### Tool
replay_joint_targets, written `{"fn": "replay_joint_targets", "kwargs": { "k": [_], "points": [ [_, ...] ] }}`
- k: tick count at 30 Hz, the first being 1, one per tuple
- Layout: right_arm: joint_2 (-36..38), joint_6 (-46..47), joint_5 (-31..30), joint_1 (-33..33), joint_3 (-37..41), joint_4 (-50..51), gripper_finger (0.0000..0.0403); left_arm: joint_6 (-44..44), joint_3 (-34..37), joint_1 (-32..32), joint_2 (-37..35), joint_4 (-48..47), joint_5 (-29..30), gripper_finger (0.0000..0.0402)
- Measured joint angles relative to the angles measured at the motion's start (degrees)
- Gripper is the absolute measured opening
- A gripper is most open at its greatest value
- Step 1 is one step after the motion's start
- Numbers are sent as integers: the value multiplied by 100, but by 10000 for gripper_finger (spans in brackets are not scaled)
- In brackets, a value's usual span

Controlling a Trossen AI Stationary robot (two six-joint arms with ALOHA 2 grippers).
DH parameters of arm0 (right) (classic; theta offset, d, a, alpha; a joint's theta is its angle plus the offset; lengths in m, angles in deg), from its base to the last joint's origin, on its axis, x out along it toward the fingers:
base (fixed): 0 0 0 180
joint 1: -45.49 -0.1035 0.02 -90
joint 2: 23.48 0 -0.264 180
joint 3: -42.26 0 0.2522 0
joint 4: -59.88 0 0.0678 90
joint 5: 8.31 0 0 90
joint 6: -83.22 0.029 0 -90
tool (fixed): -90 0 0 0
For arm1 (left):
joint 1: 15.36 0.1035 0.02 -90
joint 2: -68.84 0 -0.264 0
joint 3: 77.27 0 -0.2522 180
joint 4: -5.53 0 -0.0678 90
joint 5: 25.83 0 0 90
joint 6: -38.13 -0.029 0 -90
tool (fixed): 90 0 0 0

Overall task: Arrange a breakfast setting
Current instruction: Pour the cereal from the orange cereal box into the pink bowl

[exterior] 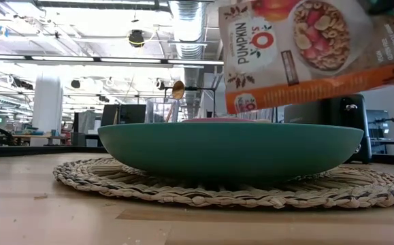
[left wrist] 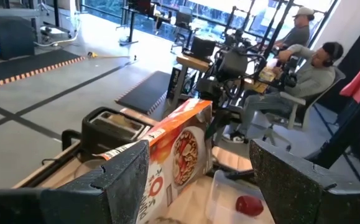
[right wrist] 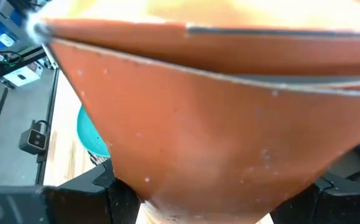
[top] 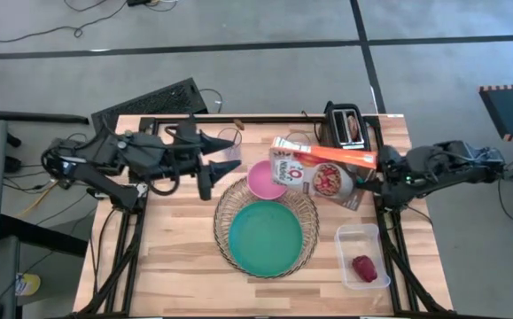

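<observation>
A teal plate lies on a round woven charger mid-table. A pink bowl stands just beyond it. My right gripper is shut on an orange cereal box, which is tilted with its top end over the bowl. A dark red fruit lies in a clear tub at the near right. My left gripper is open and empty, left of the bowl. A small spoon shows behind the plate in the low view. Something tan sits in the toaster slot. My right gripper pinches the cereal box's lower end between its two fingers, one on each broad face. The fingers come slanting down from the table's right. The box is lifted clear of the table and leans toward the left, with its top end lower, above the pink bowl.
A black toaster stands at the far right edge, behind the box. Bare wood lies near the table's near-left corner. People sit at desks beyond the table in the left wrist view.
</observation>
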Motion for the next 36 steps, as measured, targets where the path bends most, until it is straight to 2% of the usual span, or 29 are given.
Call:
{"fn": "replay_joint_targets", "kwargs": {
  "k": [12,36],
  "points": [
    [-524,545,7,0,-45,-222,290,-2,0,4,-625,-1110,163,261],
    [-2069,831,9,2,-1830,860,290,-238,2,4,-917,-2339,266,261]
  ]
}}
